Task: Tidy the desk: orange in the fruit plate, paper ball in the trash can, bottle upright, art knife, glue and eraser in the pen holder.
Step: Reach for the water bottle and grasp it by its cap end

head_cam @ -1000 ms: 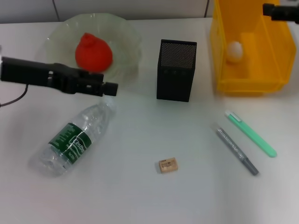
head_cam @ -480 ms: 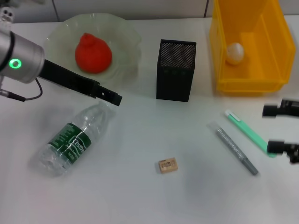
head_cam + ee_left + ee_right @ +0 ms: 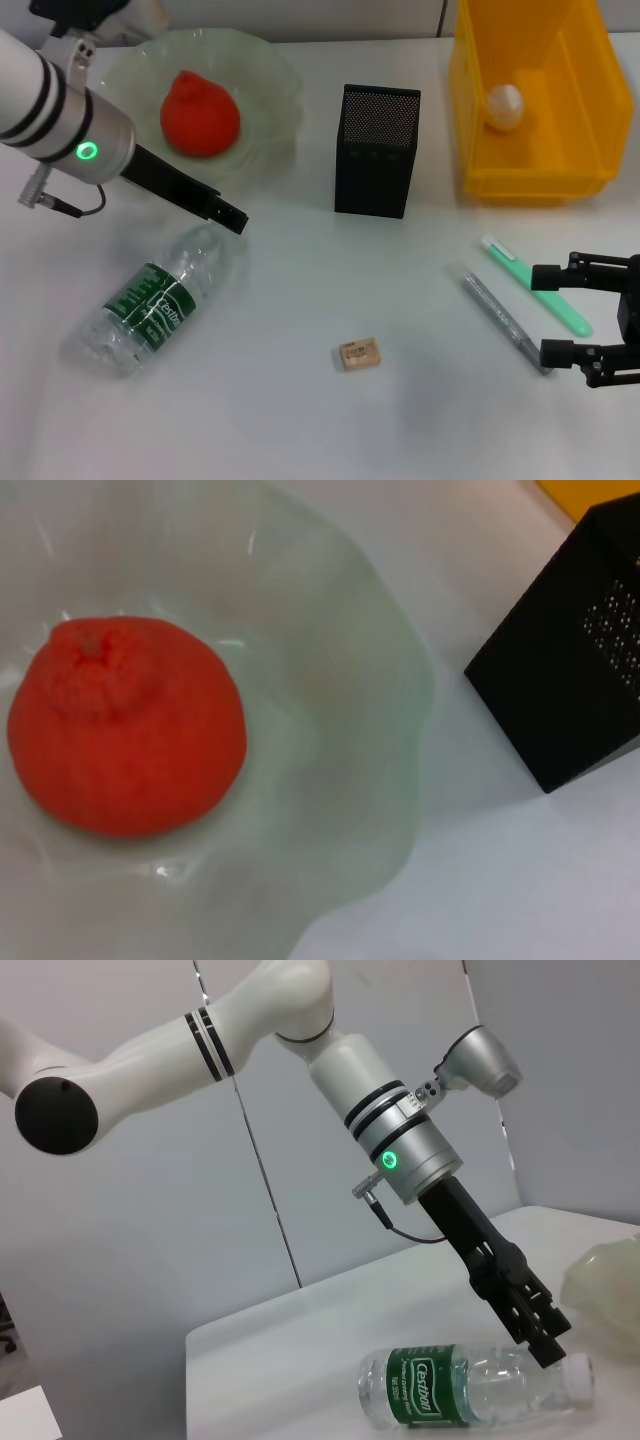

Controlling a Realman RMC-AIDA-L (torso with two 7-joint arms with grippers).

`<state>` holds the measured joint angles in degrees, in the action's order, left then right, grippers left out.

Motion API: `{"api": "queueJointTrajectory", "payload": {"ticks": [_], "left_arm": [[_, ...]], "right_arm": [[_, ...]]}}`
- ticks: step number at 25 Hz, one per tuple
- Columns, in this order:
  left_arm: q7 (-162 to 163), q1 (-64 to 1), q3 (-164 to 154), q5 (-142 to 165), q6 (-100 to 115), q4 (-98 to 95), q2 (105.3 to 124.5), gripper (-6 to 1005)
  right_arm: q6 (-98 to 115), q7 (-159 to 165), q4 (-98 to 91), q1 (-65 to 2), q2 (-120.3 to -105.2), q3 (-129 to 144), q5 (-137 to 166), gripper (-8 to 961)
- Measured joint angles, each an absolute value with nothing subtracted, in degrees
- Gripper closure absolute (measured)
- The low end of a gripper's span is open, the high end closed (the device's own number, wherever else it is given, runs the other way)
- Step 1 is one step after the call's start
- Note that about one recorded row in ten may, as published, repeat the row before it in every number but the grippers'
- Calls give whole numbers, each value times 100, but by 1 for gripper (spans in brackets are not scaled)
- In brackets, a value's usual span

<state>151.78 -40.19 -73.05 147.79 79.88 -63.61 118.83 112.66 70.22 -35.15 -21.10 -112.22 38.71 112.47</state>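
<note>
The clear plastic green-labelled bottle (image 3: 160,300) is seen lying just below the left claw (image 3: 232,217), whose opening cannot be told; the right claw (image 3: 560,315) is spread wide beside the grey pen-shaped stick (image 3: 505,323).

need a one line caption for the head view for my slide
Left gripper hovers over the toppled bottle; right gripper, open, nears the green knife on the desk.

orange (image 3: 200,112) red-orange | trash can (image 3: 540,150) yellow | pen holder (image 3: 376,152) black mesh
</note>
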Motion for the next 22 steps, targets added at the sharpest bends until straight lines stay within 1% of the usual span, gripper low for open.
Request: {"api": "queueJointTrajectory", "payload": {"ticks": [18, 22], "left_arm": [[15354, -4022, -8405, 14803, 7396, -6204, 11910, 289], [15342, -4006, -8491, 14796, 7359, -6204, 11909, 420]], "right_arm": [[11141, 7041, -3413, -2057, -11224, 3867, 11232, 140], [11143, 7041, -3411, -2016, -11229, 3867, 11232, 140]]}}
